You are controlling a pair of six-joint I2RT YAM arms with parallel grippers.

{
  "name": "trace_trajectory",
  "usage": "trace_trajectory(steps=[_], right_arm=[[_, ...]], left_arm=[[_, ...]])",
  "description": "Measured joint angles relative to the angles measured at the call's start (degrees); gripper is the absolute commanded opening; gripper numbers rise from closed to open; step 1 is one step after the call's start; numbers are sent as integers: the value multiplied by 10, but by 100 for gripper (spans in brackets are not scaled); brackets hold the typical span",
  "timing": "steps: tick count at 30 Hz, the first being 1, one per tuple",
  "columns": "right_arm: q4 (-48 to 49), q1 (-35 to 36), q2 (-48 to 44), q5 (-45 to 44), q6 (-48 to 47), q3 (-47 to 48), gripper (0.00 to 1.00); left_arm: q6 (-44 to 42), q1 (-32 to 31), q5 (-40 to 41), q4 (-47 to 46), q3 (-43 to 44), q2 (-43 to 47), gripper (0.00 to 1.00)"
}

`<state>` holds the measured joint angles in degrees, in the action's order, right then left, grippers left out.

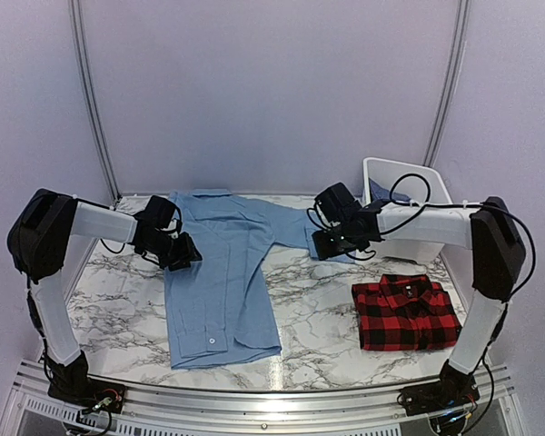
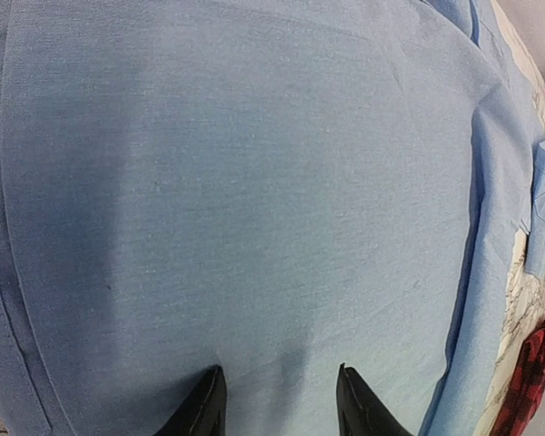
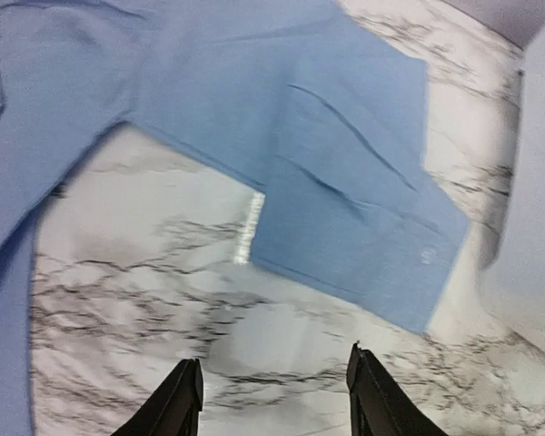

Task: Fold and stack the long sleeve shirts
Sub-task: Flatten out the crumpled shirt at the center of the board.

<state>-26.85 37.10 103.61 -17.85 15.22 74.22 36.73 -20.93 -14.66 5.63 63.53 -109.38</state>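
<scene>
The light blue shirt [image 1: 222, 282] lies flat on the marble table [image 1: 313, 313], collar far, outstretched sleeve [image 1: 286, 229] running sideways, its cuff [image 3: 372, 263] just ahead of the nearer right gripper [image 3: 272, 386], spread and empty; left gripper [image 2: 277, 400] spread over the body.

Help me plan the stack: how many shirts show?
3: light blue shirt spread mid-table, plaid shirt folded near right, dark blue shirt barely showing in the white bin; more may hide there.
</scene>
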Motion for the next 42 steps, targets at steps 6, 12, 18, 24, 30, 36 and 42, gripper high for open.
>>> trace_trajectory(steps=[6, 12, 18, 24, 30, 36, 42], right_arm=[[68, 51, 52, 148, 48, 47, 49], [148, 51, 114, 255, 108, 47, 47], [229, 50, 163, 330, 163, 43, 53], [316, 49, 178, 359, 208, 26, 53], [358, 43, 208, 369, 240, 26, 38], [382, 27, 229, 379, 262, 35, 34], [399, 14, 238, 395, 279, 39, 29]], left_arm=[[-12, 2, 5, 2, 1, 0, 44], [-18, 2, 4, 2, 1, 0, 44], [-24, 3, 3, 3, 1, 0, 44], [-26, 5, 2, 3, 1, 0, 44], [-27, 6, 2, 3, 1, 0, 44], [-27, 6, 2, 3, 1, 0, 44], [-27, 7, 1, 4, 1, 0, 44]])
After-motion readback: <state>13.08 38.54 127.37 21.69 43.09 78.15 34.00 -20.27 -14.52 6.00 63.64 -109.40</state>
